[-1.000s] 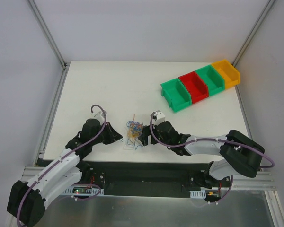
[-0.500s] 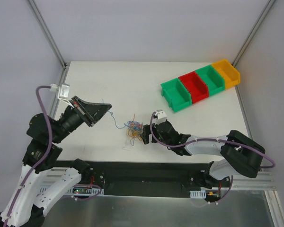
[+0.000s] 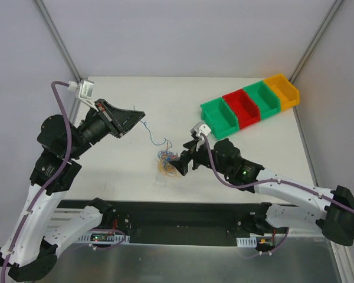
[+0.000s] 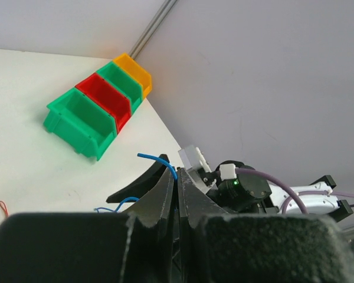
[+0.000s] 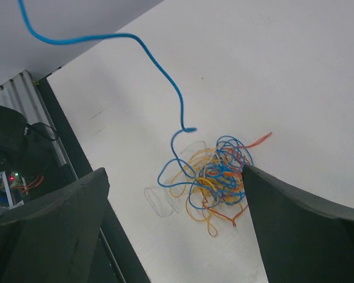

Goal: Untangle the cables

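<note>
The left claw (image 3: pixel 138 115), clenched on the blue cable (image 5: pixel 182 109) up-left of the tangle (image 5: pixel 215 177) on the counter (image 3: pixel 135 94), should probably draw slowly away from that tangle while the right claw (image 3: pixel 180 164), spread wide just right of it, pins the other strands.

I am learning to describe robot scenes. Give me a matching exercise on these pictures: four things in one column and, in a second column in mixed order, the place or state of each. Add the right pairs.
Column A
1. left hand
2. right hand
3. blue cable
4. bins

Column B
a. open, its fingers just right of the knot, not gripping it
b. in a row at the far right of the table
c. shut on a strand, raised above the table
d. runs from the knot up to a raised hand

Pairs: 1-c, 2-a, 3-d, 4-b
</note>
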